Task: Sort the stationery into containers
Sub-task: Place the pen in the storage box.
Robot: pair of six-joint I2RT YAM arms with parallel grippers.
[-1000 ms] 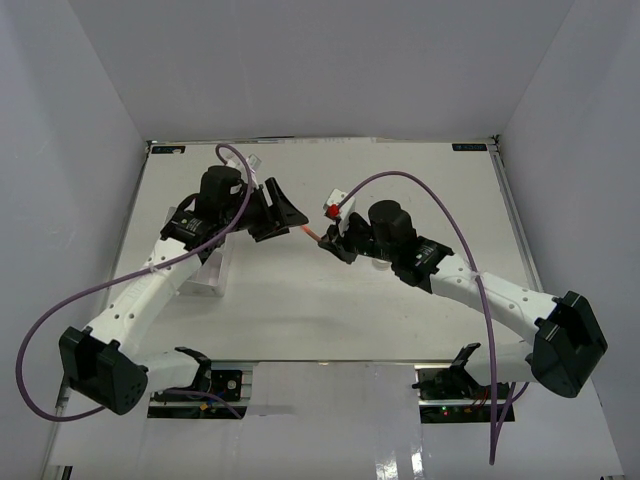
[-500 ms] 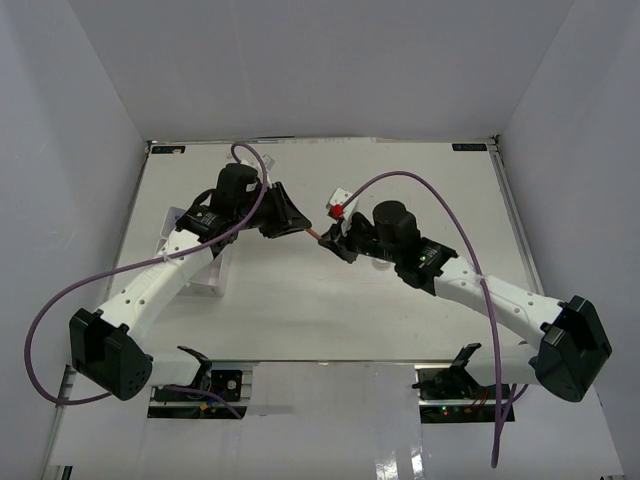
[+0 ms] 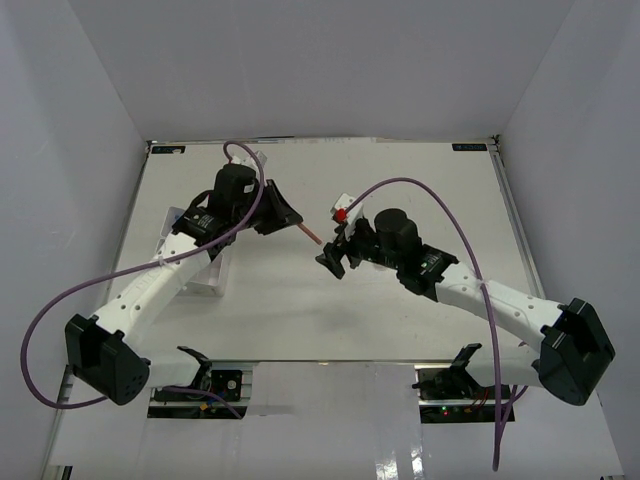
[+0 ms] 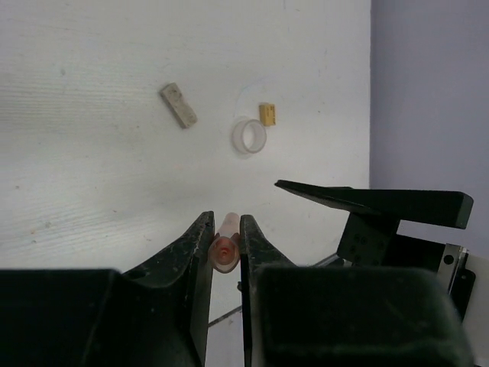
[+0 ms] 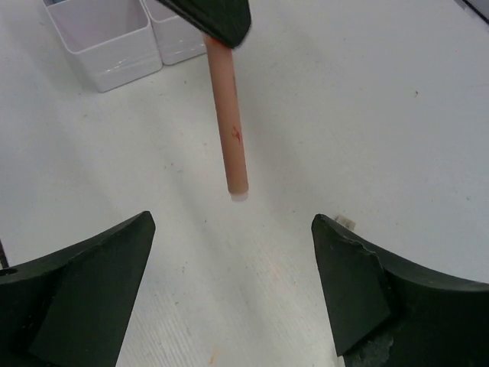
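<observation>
Left gripper clamped on one end of a pink pen, held over the table.
Its free end pointed toward 4 o'clock in the top view, at the right gripper, whose jaws stood wide apart just short of the tip, touching nothing. White organizer tray compartments lay at 11 o'clock in the right wrist view. From the left wrist, a clear tape roll lay at 12 o'clock, a tan block just beside it, a grey block at 11 o'clock.

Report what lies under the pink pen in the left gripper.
Only bare white table shows under the pink pen, which the left gripper holds in front of the open right gripper. The pen's upper end is hidden by the left fingers.
</observation>
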